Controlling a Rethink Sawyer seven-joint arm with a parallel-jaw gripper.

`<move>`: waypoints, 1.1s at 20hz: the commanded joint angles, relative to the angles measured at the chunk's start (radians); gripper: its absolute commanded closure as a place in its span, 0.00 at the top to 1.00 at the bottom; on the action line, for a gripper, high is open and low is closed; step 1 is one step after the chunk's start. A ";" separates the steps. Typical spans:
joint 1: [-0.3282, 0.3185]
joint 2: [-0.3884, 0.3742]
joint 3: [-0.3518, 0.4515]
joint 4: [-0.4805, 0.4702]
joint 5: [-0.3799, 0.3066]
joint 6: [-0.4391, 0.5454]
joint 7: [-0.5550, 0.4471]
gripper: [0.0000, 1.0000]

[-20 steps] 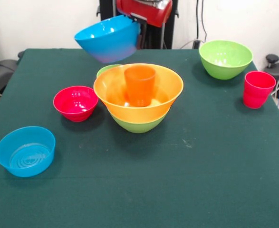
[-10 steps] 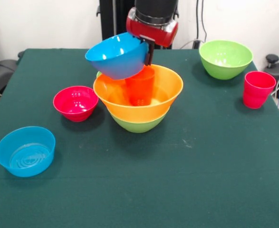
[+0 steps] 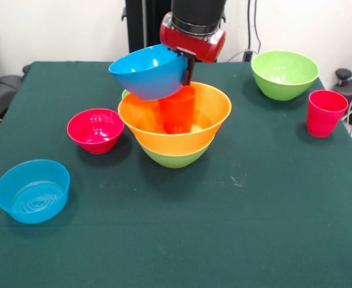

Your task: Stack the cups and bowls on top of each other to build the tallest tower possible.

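— Holding the blue bowl (image 3: 147, 72) by its rim, fingers (image 3: 187, 67) clamped, over the orange cup (image 3: 177, 108)?
— Yes; it's tilting. Level it, centre, then be lowering gently.

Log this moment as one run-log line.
gripper: shut on blue bowl rim | bowl: tilted, over orange cup | cup: inside orange bowl, nested in green bowl | step: placing

Dark green table (image 3: 253, 228), small blue bowl (image 3: 32, 191) lower left, red bowl (image 3: 95, 129), green bowl (image 3: 174, 157) under orange one at centre, green bowl (image 3: 284, 74) and red cup (image 3: 325, 113) upper right, possibly a small green bowl (image 3: 128, 92) behind the centre stack
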 commanded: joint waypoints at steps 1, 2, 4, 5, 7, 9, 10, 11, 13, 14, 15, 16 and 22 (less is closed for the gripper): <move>0.029 0.047 0.016 -0.010 0.075 -0.075 0.189 0.00; 0.030 0.046 0.015 -0.006 0.083 -0.072 0.188 0.00; 0.033 0.044 0.013 -0.001 0.098 -0.065 0.183 0.00; 0.035 0.043 0.012 -0.001 0.104 -0.061 0.179 0.00; 0.042 0.047 0.001 -0.011 0.117 -0.053 0.163 1.00; 0.031 0.042 0.015 0.002 0.132 -0.061 0.159 1.00; 0.030 0.036 0.017 0.016 0.146 -0.063 0.167 1.00; 0.031 0.026 0.017 0.024 0.155 -0.056 0.170 1.00; 0.032 0.007 0.019 0.042 0.175 -0.067 0.172 1.00; 0.036 -0.003 0.015 0.042 0.181 -0.060 0.171 1.00; 0.041 -0.015 0.011 0.048 0.186 -0.052 0.169 1.00; 0.041 -0.019 0.011 0.053 0.196 -0.044 0.164 1.00; 0.028 -0.124 0.012 0.123 0.242 0.051 0.106 1.00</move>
